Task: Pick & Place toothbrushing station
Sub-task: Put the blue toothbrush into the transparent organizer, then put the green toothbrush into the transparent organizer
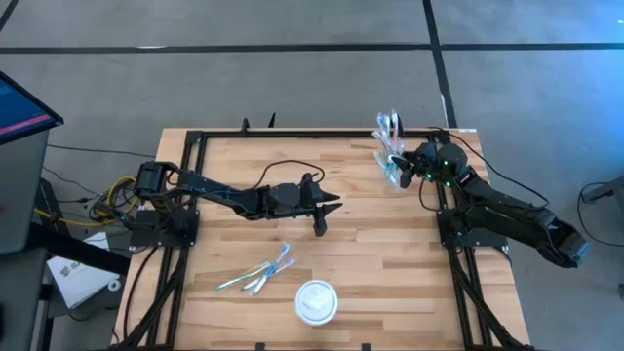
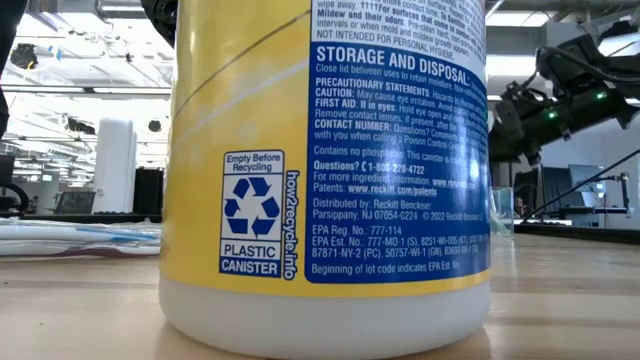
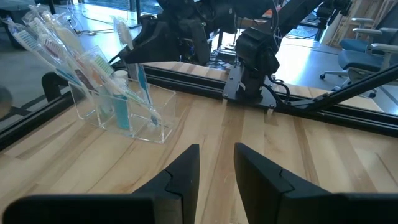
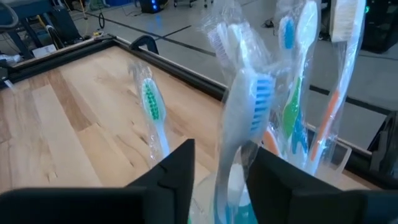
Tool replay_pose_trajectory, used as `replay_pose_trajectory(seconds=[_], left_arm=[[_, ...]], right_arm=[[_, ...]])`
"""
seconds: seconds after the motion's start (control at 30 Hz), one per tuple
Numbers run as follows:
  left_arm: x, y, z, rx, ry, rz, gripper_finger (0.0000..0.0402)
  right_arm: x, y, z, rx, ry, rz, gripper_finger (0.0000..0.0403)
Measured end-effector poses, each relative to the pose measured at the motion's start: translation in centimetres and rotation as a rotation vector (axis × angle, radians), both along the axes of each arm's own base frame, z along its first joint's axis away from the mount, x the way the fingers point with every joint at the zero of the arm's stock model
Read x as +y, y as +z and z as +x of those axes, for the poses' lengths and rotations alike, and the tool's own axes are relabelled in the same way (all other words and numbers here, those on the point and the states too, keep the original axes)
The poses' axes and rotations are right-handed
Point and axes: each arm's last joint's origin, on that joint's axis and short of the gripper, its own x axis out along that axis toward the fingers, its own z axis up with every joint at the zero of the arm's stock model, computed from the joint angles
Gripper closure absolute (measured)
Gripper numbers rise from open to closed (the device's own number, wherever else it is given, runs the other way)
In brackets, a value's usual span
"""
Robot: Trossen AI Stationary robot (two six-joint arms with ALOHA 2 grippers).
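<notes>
On the pale wood table [image 1: 370,244] we see a clear holder [image 1: 392,161] of wrapped toothbrushes at the upper right. Our right gripper [image 1: 408,168] hangs over it, fingers spread around a blue-bristled toothbrush [image 4: 258,102], likely just dropped in. Our left gripper [image 1: 322,210] waits mid-table, fingers apart and empty. More loose toothbrushes [image 1: 261,274] lie lower centre beside a white-lidded yellow canister.

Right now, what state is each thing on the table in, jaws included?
Clear holder: upright at the table's far right corner, holding several wrapped toothbrushes.
Loose toothbrushes: lying flat on the table near the front.
White-lidded yellow canister: standing upright by the front edge.
Left gripper: mid-table, jaws open, empty.
Right gripper: at the holder, jaws open around a wrapped blue-bristled toothbrush.
</notes>
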Motion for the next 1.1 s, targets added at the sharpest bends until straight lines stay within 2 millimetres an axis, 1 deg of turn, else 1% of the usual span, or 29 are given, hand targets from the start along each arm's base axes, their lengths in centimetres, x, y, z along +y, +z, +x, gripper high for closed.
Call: replay_pose_trajectory(seconds=[0.2,0.37,0.83,0.97,1.1], left_arm=[[0.0,0.0,0.0,0.000,0.000,0.000,0.0307],[0.0,0.0,0.0,0.000,0.000,0.000,0.0307],[0.0,0.0,0.0,0.004,0.000,0.000,0.0307],[0.0,-0.2,-0.1,0.025,0.000,0.001,0.0307],[-0.2,0.0,-0.6,0.077,-0.005,-0.004,0.0307]], right_arm=[[-0.1,0.5,0.1,-0.029,0.001,-0.035,0.0231],[-0.2,1.0,0.2,-0.029,0.003,-0.034,0.0212],[-0.6,2.7,0.5,-0.050,0.008,-0.083,0.0214],[-0.7,3.7,0.6,-0.062,0.009,-0.104,0.0215],[-0.8,4.9,0.7,-0.061,0.010,-0.112,0.0218]])
